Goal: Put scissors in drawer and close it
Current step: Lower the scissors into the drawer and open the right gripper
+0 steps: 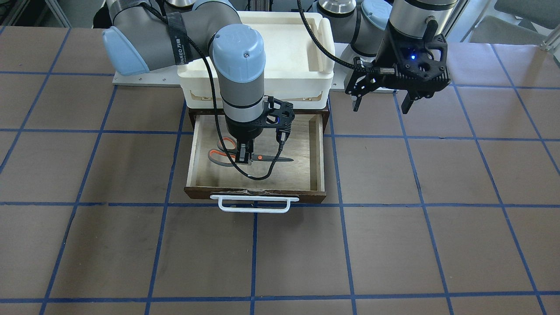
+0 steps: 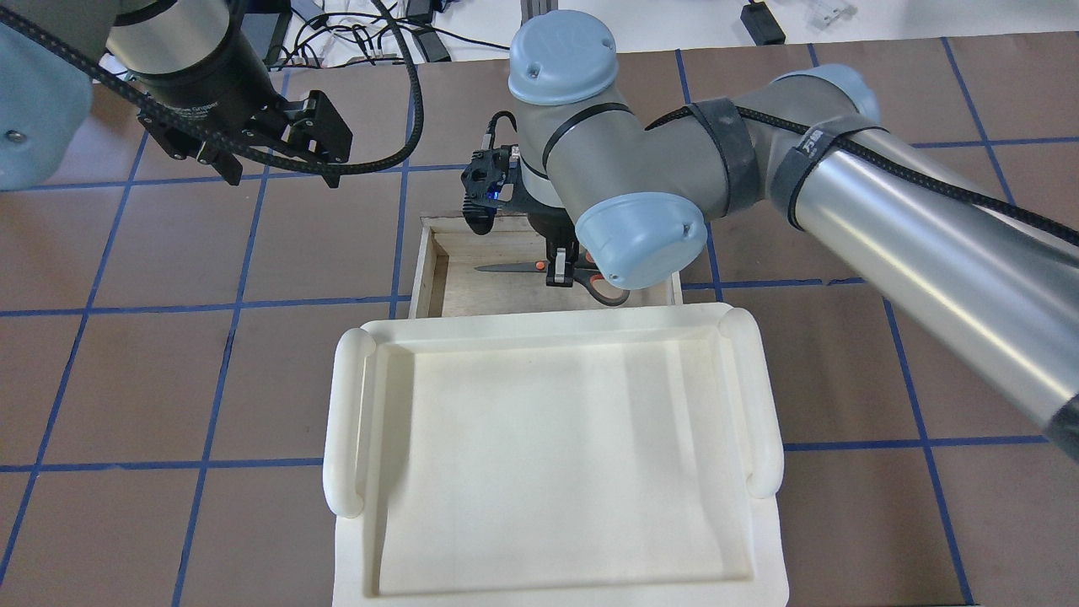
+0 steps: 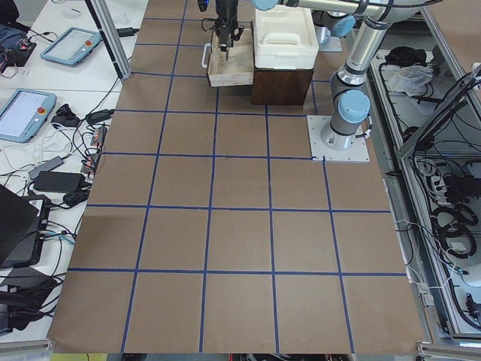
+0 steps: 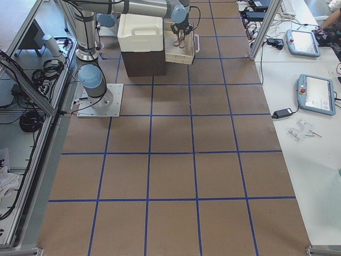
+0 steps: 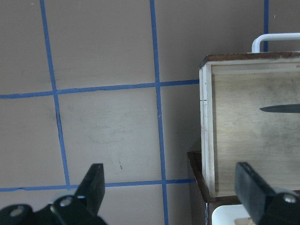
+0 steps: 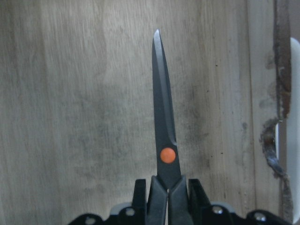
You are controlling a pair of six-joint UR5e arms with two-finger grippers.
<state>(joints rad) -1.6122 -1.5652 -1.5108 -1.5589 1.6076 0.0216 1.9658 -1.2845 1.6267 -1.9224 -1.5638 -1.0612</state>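
The scissors (image 1: 273,159), with grey handles lined orange and an orange pivot dot, lie level low inside the open drawer (image 1: 320,153), blades pointing towards its side wall. My right gripper (image 1: 245,159) reaches straight down into the drawer and is shut on the scissors at the neck just behind the pivot. The right wrist view shows its fingers (image 6: 140,197) on both sides of the scissors (image 6: 164,117) over the plywood floor. The drawer's dark front and white bar handle (image 1: 253,204) face away from me. My left gripper (image 2: 282,173) is open and empty, above the table beside the drawer (image 5: 206,131).
A white plastic tray (image 2: 354,421) sits on the dark cabinet (image 3: 282,86) that the drawer slides out of. Brown table with blue grid lines lies all around. The right arm's cable loops in the air beside the wrist.
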